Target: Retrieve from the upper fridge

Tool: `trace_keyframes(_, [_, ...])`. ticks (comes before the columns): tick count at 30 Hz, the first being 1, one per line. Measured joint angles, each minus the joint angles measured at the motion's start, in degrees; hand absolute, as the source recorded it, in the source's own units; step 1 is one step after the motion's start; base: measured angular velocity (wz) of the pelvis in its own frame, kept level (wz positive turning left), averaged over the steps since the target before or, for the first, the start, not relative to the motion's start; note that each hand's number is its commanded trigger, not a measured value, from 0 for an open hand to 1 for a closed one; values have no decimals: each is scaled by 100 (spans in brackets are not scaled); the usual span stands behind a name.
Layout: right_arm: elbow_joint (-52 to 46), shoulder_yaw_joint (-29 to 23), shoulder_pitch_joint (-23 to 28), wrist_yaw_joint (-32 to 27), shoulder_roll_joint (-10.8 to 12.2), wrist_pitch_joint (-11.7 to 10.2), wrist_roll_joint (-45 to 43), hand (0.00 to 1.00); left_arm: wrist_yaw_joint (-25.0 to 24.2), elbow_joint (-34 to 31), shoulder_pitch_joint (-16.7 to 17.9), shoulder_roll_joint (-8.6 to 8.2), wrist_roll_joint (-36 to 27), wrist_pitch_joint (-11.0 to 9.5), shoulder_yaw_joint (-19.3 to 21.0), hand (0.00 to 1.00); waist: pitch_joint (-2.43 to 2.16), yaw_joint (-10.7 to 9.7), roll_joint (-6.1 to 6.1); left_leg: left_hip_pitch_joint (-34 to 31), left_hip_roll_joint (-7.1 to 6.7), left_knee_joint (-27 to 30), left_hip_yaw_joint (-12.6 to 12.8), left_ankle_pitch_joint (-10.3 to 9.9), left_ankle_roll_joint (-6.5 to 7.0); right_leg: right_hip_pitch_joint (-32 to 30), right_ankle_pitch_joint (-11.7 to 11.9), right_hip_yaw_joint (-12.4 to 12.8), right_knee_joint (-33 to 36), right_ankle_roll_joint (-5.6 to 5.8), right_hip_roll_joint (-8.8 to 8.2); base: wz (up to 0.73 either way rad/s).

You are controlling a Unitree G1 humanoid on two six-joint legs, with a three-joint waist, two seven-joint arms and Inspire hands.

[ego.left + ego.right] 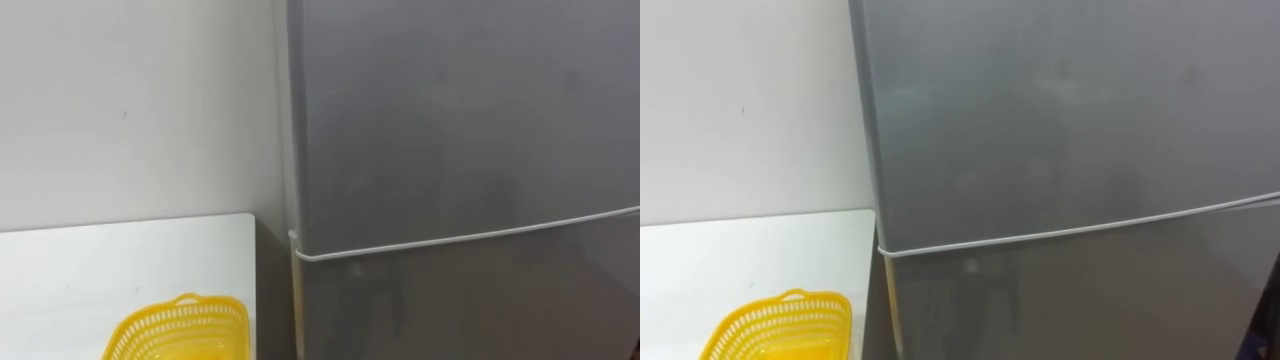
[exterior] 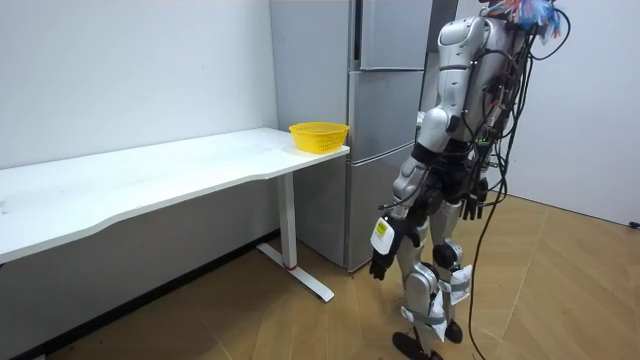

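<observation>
White wall, wood floor, and a long white tabletop (image 2: pixel 170 170) that runs up to a grey fridge (image 2: pixel 385 110); the robot stands upright facing the fridge front, close to it.

The left hand (image 2: pixel 384 258) hangs by the thigh with its fingers loose and straight-ish, holding nothing. The right hand (image 2: pixel 476 206) hangs at the other hip, nothing in it that I can make out, and whether it is spread or curled I cannot tell. Both are well below the upper door (image 1: pixel 460 120), which is closed flush, so whatever is to be fetched is behind it and out of sight. The pale seam just under it marks off the lower door (image 1: pixel 470 310).

The step in hand looks like the reach to open, and the task has barely begun. No handle shows on the flat front, so I'd judge the grip has to be found at a door edge or along that seam. Raise one hand high enough to stay off the lower door, hook the edge, and pull in an arc with room left to step back. The yellow basket (image 1: pixel 180 330) at the tabletop's end beside the fridge seems the natural drop-off, so keep the swing clear of it.
</observation>
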Motion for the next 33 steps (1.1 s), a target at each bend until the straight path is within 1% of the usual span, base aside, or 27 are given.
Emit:
trace_keyframes(1, [-3,-1,10,-4,0,0,9,0,40,0,9,0,-114,-2,12,0,0,4,0,1,0,0,1,0,0,4,0,-4,-1,0,0,0])
trace_keyframes(3, [-6,-53,56,-14,3,4,40,0,158,-15,47,-22,-489,-13,224,0,2,30,-1,-1,0,5,1,0,0,4,0,-26,0,0,-4,4])
trace_keyframes(4, [-6,-62,60,-16,3,10,45,0,208,-18,58,-22,-595,-13,241,0,2,28,-1,-4,0,5,0,0,0,2,0,-42,0,0,-9,4])
trace_keyframes(6, [-5,-89,61,-69,3,71,73,0,500,-19,63,-23,-1249,-20,453,0,5,47,7,-1,2,5,-20,0,0,-20,0,-44,1,0,-8,2])
trace_keyframes(7, [-5,-88,60,-82,2,80,72,0,598,-20,62,-19,-1426,-26,499,0,5,55,7,-1,3,5,-16,0,0,-20,0,-41,-1,0,-6,0])
trace_keyframes(9, [-7,-103,50,-150,0,80,64,0,984,-43,41,-19,-2132,-119,739,0,5,55,13,-7,5,5,-12,0,0,-20,4,-52,-5,-4,-5,0])
trace_keyframes(10, [-10,-110,50,-159,0,73,64,0,1076,-66,27,-20,-2318,-143,829,0,5,56,16,-10,5,5,-11,0,0,-19,5,-57,-6,-4,-5,0])
trace_keyframes(11, [-21,-138,51,-184,0,65,66,0,1260,-169,14,-22,-2649,-188,1000,0,4,56,23,-10,5,2,-17,0,0,-14,7,-63,-9,-5,-5,0])
trace_keyframes(13, [-23,-430,30,-250,-8,36,61,0,1661,-383,-56,-23,-3053,-347,1387,0,6,79,46,-11,5,-2,-20,0,0,-13,7,-44,-4,-6,-1,-2])
trace_keyframes(14, [-25,-449,24,-281,-15,24,55,0,1781,-448,-67,-23,-3128,-400,1458,0,7,101,58,-13,6,-9,-17,0,0,-14,7,-34,-2,-5,2,-11])
trace_keyframes(15, [-25,-478,37,-365,-23,-22,3,0,1992,-573,-120,-25,-3188,-499,1596,0,3,163,77,0,9,-19,1,0,0,-20,7,13,2,-6,12,-11])
trace_keyframes(16, [-27,-501,46,-384,-22,-32,-16,0,2096,-687,-119,-28,-3186,-517,1637,0,3,185,79,4,11,-21,14,0,0,-21,7,22,2,-6,15,-8])
trace_keyframes(17, [-34,-501,51,-405,-22,-62,-28,0,2311,-904,-113,-28,-3190,-599,1694,0,2,192,82,4,12,-28,33,-1,-1,-21,7,20,2,-6,18,0])
trace_keyframes(18, [-42,-499,49,-430,-24,-76,-22,0,2540,-1061,-124,-29,-3205,-707,1703,0,-5,200,101,3,13,-36,31,-1,-1,-23,7,13,0,-7,19,0])
trace_keyframes(19, [-55,-502,38,-452,-24,-78,-15,0,2743,-1205,-128,-30,-3307,-772,1714,0,-13,204,111,3,12,-38,10,-1,-1,-21,7,8,0,-6,17,0])
trace_keyframes(22, [-108,-560,33,-460,-24,-134,11,0,3119,-1482,-135,-35,-3468,-893,1766,0,-28,204,135,1,9,-39,8,-1,-1,-21,8,3,-10,-7,14,0])
trace_keyframes(23, [-169,-560,44,-467,-22,-147,40,0,3291,-1680,-130,-34,-3541,-935,1824,0,-39,219,151,-1,9,-39,3,-1,-1,-23,9,-5,-10,-8,12,0])
trace_keyframes(24, [-273,-564,69,-474,-23,-149,99,0,3484,-2017,-75,-36,-3640,-971,1876,0,-41,229,146,-1,8,-39,-3,-1,-1,-24,9,-13,-10,-8,12,0])
trace_keyframes(25, [-310,-598,73,-513,-26,-205,114,0,3679,-2399,-1,-36,-3696,-1040,1913,0,-42,256,140,4,8,-39,-5,-1,-2,-28,9,-8,-11,-8,12,0])
trace_keyframes(26, [-337,-655,75,-524,-28,-224,126,0,3786,-2569,7,-35,-3725,-1109,1936,0,-42,276,141,6,6,-39,-6,-1,-2,-33,9,-7,-10,-8,12,0])
trace_keyframes(27, [-374,-685,69,-568,-36,-270,146,0,4018,-2884,9,-35,-3792,-1218,1958,0,-45,325,149,2,6,-40,-14,-1,-2,-54,9,2,-4,-7,11,0])
trace_keyframes(28, [-393,-685,66,-582,-36,-282,147,0,4135,-3049,12,-34,-3833,-1276,1961,0,-45,331,150,-4,6,-40,-20,-1,-1,-62,10,2,-1,-7,11,0])
trace_keyframes(30, [-475,-684,66,-574,-36,-343,175,0,4520,-3467,17,-27,-3860,-1534,1968,0,-54,356,162,-7,2,-52,-57,-1,-2,-62,10,5,-1,-6,15,2])
trace_keyframes(31, [-505,-684,75,-574,-36,-367,178,0,4595,-3565,26,-30,-3862,-1559,1981,0,-57,358,169,-7,2,-57,-61,-1,-1,-63,10,4,0,-6,16,0])
trace_keyframes(33, [-540,-685,111,-579,-37,-492,169,0,4867,-3973,60,-31,-3853,-1669,2048,0,-57,359,172,-6,4,-65,-62,-1,-2,-64,10,6,1,-7,25,0])
